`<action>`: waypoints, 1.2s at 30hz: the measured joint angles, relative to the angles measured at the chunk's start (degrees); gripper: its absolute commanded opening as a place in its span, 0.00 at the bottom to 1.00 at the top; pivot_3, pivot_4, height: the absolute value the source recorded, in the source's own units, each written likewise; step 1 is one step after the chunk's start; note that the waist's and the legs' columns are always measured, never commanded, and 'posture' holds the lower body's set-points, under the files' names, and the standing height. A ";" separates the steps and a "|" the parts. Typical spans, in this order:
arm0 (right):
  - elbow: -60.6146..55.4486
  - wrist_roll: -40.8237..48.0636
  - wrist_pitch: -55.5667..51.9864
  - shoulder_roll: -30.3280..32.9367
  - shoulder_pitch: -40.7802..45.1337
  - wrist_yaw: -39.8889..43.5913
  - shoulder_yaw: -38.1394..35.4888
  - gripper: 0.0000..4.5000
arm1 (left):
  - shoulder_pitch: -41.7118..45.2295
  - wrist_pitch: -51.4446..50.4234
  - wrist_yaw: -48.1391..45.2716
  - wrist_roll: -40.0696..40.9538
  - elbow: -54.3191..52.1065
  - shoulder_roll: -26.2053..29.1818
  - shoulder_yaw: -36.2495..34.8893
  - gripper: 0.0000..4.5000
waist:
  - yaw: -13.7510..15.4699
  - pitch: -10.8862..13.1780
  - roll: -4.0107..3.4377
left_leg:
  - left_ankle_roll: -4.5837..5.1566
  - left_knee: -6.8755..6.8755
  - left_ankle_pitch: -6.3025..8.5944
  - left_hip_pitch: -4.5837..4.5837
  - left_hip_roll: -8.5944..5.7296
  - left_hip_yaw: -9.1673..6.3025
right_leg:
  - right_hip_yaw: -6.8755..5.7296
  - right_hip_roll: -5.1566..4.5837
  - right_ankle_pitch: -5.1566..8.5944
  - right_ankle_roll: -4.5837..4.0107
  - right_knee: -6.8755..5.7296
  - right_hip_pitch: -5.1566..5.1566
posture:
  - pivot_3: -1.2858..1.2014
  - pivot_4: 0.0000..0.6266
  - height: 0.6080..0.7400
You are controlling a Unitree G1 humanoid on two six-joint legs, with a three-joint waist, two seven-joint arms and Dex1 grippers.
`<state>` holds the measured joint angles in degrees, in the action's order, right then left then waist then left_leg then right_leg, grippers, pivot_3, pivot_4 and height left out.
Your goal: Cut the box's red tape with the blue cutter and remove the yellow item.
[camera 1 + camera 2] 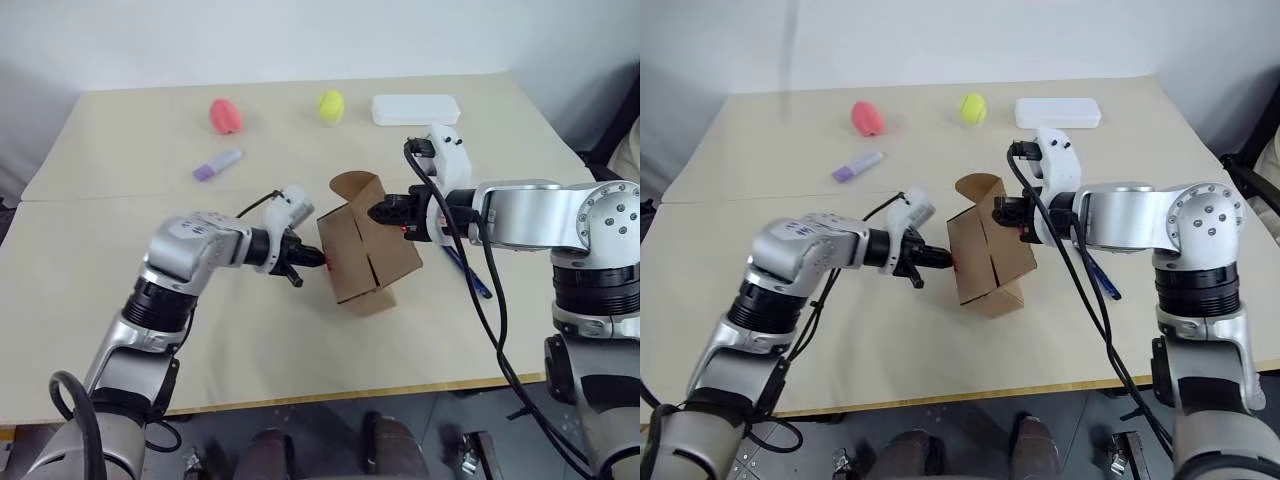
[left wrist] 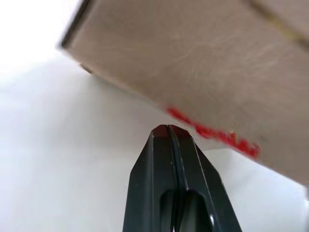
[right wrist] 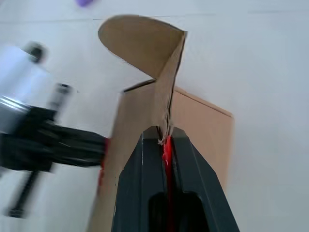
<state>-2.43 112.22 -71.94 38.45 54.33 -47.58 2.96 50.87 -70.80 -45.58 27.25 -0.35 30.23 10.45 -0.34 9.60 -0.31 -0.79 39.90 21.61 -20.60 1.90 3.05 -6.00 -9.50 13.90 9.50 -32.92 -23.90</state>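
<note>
The right gripper pinches the box [image 1: 365, 245] aloft over bare tabletop [image 1: 120, 290].
Right gripper is clamped tight on one taped edge, left gripper is shut and empty at the other; blue cutter [image 1: 470, 275] lies beside.

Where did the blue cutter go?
The blue cutter lies on the table on the robot's right side, just past the cardboard box and partly under the right arm.

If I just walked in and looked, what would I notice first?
The brown box held up off the middle of the table, pinched by the right gripper alone, one flap sticking up. Behind it, at the table's far edge, sit a pink egg and a yellow-green ball.
</note>
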 measured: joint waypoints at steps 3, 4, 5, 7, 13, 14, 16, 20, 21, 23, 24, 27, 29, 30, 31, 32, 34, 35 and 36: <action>-0.10 0.20 1.72 1.59 -0.67 0.30 1.15 0.01 | 1.53 -2.36 -2.61 3.25 -1.42 2.58 -3.20 0.00 | 0.10 0.00 0.00 | 0.02 0.05 0.01 0.00 0.00 0.02 | 0.02 0.00 0.00 -0.01 0.00 0.00 | 0.52 0.24 1.00; -0.06 0.30 2.07 1.96 -0.69 0.49 1.46 0.01 | 2.43 -3.10 -3.27 4.37 -1.51 3.07 -4.32 0.00 | 0.12 0.00 0.00 | 0.02 0.06 0.01 -0.01 0.00 0.02 | 0.03 0.00 0.00 -0.01 0.00 0.01 | 0.52 0.24 1.00; -0.03 0.30 2.40 2.17 -0.69 0.73 1.84 0.01 | 3.25 -3.67 -3.61 5.38 -1.61 3.25 -5.40 0.00 | 0.13 0.00 0.00 | 0.02 0.08 0.01 -0.01 0.00 0.02 | 0.03 0.00 0.00 -0.01 0.00 0.01 | 0.52 0.24 1.00; 0.04 0.32 3.10 2.44 -0.69 1.16 2.51 0.01 | 4.76 -4.26 -3.75 6.68 -1.67 3.17 -6.53 0.00 | 0.26 0.00 0.01 | 0.03 0.11 0.01 -0.01 0.00 0.02 | 0.03 0.00 0.00 -0.01 0.00 0.03 | 0.52 0.24 1.00; 0.56 0.07 4.10 2.47 -0.58 2.90 3.64 0.01 | 5.85 -2.72 -1.29 6.82 -1.10 -1.80 -5.75 0.00 | 0.36 0.00 0.01 | 0.04 0.12 0.02 -0.01 0.00 0.02 | 0.03 0.00 0.00 -0.01 0.00 0.04 | 0.52 0.24 1.00; 0.59 -0.10 4.20 2.47 -0.38 3.19 3.96 0.01 | 5.76 -1.85 -0.69 6.19 -0.90 -3.18 -4.12 0.00 | 0.36 0.00 0.02 | 0.04 0.13 0.02 -0.01 0.00 0.02 | 0.03 0.00 0.00 -0.01 0.01 0.05 | 0.52 0.24 1.00; 0.67 -0.43 4.35 2.47 0.00 3.60 4.49 0.01 | 5.47 -0.55 -0.07 5.29 -0.49 -4.70 -1.80 0.00 | 0.31 0.00 0.02 | 0.03 0.12 0.02 -0.01 0.00 0.04 | 0.04 0.00 0.01 -0.02 0.00 0.04 | 0.52 0.24 1.00; 1.07 -0.85 4.34 2.93 0.64 4.12 5.11 0.01 | 4.64 4.51 0.31 1.58 2.41 -5.78 3.35 0.00 | 0.13 0.00 0.03 | 0.04 0.11 0.02 0.02 0.02 0.08 | 0.04 0.00 0.02 -0.05 -0.01 0.03 | 0.52 0.24 1.00; 1.08 -0.84 4.39 3.23 0.70 4.12 5.16 0.01 | 4.72 5.83 -0.25 1.20 2.69 -5.58 3.91 0.00 | 0.18 0.00 0.02 | 0.04 0.11 0.02 0.04 0.02 0.08 | 0.05 0.00 0.02 -0.05 -0.01 0.05 | 0.52 0.24 1.00; 1.05 -0.84 4.45 3.63 0.82 4.12 5.21 0.01 | 4.74 7.57 -1.20 0.53 3.30 -5.40 4.67 0.00 | 0.29 0.00 0.03 | 0.04 0.14 0.02 0.03 0.02 0.10 | 0.06 0.00 0.02 -0.06 0.00 0.05 | 0.52 0.24 1.00; 1.02 -0.83 4.44 4.07 0.83 4.15 5.24 0.01 | 4.79 8.56 -1.68 0.07 3.60 -5.29 5.26 0.00 | 0.30 0.00 0.03 | 0.05 0.15 0.02 0.03 0.02 0.10 | 0.06 0.00 0.02 -0.06 0.00 0.05 | 0.52 0.24 1.00; 1.06 -1.26 4.02 5.72 0.82 4.79 5.27 0.01 | 5.19 10.66 -2.76 -0.84 5.29 -5.24 6.33 0.00 | 0.43 0.00 0.03 | 0.08 0.18 0.04 0.03 0.02 0.10 | 0.07 0.00 0.02 -0.07 0.01 0.08 | 0.52 0.24 1.00; 1.37 -2.57 3.19 6.92 0.82 5.75 5.17 0.01 | 5.19 11.65 -3.16 -1.44 5.85 -5.24 6.55 0.00 | 0.43 -0.01 0.04 | 0.10 0.19 0.05 0.03 0.02 0.11 | 0.07 0.00 0.02 -0.09 0.03 0.09 | 0.52 0.24 1.00; 1.81 -3.62 2.67 7.63 0.83 6.61 5.13 0.01 | 5.20 12.10 -3.34 -1.76 5.93 -5.24 6.61 0.00 | 0.43 -0.01 0.04 | 0.11 0.19 0.06 0.04 0.02 0.11 | 0.08 0.00 0.02 -0.09 0.02 0.09 | 0.52 0.24 1.00; 2.43 -4.83 2.06 8.20 0.87 7.58 5.06 0.01 | 5.23 12.44 -3.50 -1.82 5.93 -5.25 6.62 0.00 | 0.44 -0.01 0.05 | 0.11 0.19 0.06 0.04 0.02 0.11 | 0.08 0.00 0.02 -0.10 0.02 0.09 | 0.52 0.24 1.00; 3.29 -6.41 1.37 8.62 1.11 8.82 5.02 0.01 | 5.36 12.78 -3.79 -1.87 5.92 -5.25 6.67 0.00 | 0.44 -0.01 0.05 | 0.11 0.19 0.06 0.04 0.02 0.12 | 0.08 0.00 0.02 -0.10 0.02 0.09 | 0.52 0.24 1.00; 5.20 -9.87 -0.13 9.60 1.47 11.19 4.55 0.01 | 5.58 12.95 -4.07 -2.39 5.93 -5.22 6.79 0.00 | 0.28 -0.02 0.05 | 0.12 0.19 0.06 0.06 0.02 0.15 | 0.11 0.00 0.02 -0.12 0.02 0.09 | 0.52 0.24 1.00; 5.90 -11.33 -0.80 10.02 1.80 12.31 4.18 0.01 | 5.57 13.02 -4.21 -2.55 5.94 -5.14 6.88 0.00 | 0.26 -0.02 0.05 | 0.12 0.18 0.06 0.08 0.02 0.18 | 0.12 0.00 0.02 -0.13 0.02 0.09 | 0.52 0.24 1.00; 7.16 -13.92 -1.77 10.43 2.53 13.67 3.97 0.01 | 5.53 13.10 -4.36 -2.71 5.94 -5.07 6.95 0.00 | 0.21 -0.02 0.05 | 0.12 0.19 0.06 0.09 0.03 0.20 | 0.12 0.00 0.02 -0.16 0.01 0.09 | 0.52 0.24 1.00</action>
<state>4.73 98.30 -73.70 48.88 56.86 -33.90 6.93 56.40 -57.70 -49.94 24.53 5.59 25.17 17.40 -0.13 9.59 -0.26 -0.66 40.09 21.67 -20.51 1.93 3.25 -5.88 -9.50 13.92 9.34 -32.91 -23.81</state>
